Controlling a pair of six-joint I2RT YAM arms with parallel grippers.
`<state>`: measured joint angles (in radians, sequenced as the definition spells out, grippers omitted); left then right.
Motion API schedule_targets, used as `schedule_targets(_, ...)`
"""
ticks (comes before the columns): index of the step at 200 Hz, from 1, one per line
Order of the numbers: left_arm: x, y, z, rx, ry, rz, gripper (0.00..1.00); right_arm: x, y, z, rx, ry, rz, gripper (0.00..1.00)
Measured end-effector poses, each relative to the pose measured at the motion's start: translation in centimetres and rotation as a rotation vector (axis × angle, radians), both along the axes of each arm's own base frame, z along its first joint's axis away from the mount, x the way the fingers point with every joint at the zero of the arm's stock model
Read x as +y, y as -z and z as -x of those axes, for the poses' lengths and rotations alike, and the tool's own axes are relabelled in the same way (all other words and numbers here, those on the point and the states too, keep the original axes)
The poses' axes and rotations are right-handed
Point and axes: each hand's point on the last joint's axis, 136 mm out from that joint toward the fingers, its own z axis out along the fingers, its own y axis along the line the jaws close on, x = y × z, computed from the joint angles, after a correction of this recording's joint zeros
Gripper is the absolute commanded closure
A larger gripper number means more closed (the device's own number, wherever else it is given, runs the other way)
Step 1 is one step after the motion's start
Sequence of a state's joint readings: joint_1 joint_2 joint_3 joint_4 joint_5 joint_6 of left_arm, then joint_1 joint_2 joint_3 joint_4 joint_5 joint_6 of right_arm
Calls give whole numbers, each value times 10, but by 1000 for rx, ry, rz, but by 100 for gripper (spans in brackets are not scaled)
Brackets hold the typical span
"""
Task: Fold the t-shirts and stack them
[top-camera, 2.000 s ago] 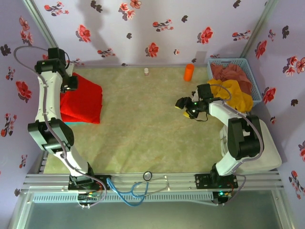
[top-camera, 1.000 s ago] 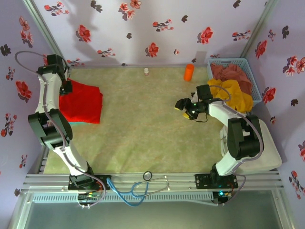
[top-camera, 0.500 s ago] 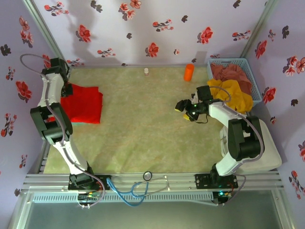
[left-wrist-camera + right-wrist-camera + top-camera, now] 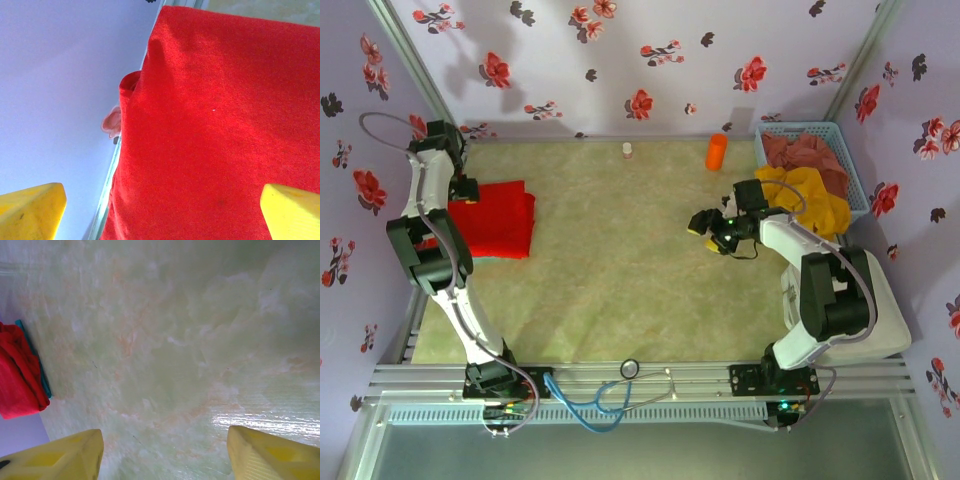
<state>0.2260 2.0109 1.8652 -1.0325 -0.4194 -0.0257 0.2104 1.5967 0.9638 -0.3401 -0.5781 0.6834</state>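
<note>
1. You're hanging the left gripper (image 4: 462, 189) right over the t-shirts (image 4: 492, 220). They're lying folded and stacked at the far-left edge of the table (image 4: 620, 290), close against the side wall.
2. Its jaws are standing wide. In the wrist view the yellow fingertips (image 4: 30, 210) are sitting at either corner with red cloth (image 4: 220, 125) spread beneath and nothing pinched, so the pile is resting on its own. I can't tell whether the tips are brushing it.
3. That corner spot looks deliberate to me: it's keeping the middle of the table free for folding.
4. You're parking the right gripper (image 4: 703, 222) over bare table right of centre, jaws parted and carrying nothing.
5. It's sitting near the blue basket (image 4: 810, 128), which is heaped with orange and rust-coloured cloth, so it's probably waiting by the next garment.
6. From the right wrist, the red stack (image 4: 17, 375) is showing far off at the left, well apart from that claw (image 4: 164, 455).
</note>
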Motion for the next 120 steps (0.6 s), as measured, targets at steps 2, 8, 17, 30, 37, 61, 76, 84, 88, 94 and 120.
schedule_targets(2,-1,-1,0,-2,1,0,0,0,0,0,0,0,1,33)
schedule_targets(8,-3,-4,0,-9,4,-1,0,0,1,0,0,-1,4,32)
schedule_targets(17,-7,-12,0,-26,10,0,0,-1,1,1,0,-3,11,30)
schedule_targets(30,-17,-26,-1,-62,26,0,0,-4,1,3,-3,-4,31,27)
schedule_targets(37,-23,-35,-2,-84,37,-1,0,-6,0,4,-7,-6,43,25)
schedule_targets(61,-50,-71,-3,-195,91,18,0,-14,-10,2,-56,-14,104,12)
schedule_targets(76,-69,-90,-1,-283,135,55,0,-21,-22,-2,-106,-6,149,7)
schedule_targets(84,-79,-97,2,-327,161,80,0,-26,-29,-5,-135,4,178,6)
schedule_targets(88,-84,-99,4,-349,173,92,0,-28,-32,-7,-153,4,194,6)
schedule_targets(94,-90,-101,7,-377,188,109,0,-33,-36,-9,-173,14,220,5)
schedule_targets(120,-112,-95,16,-468,255,165,0,-56,-51,-18,-260,60,352,4)
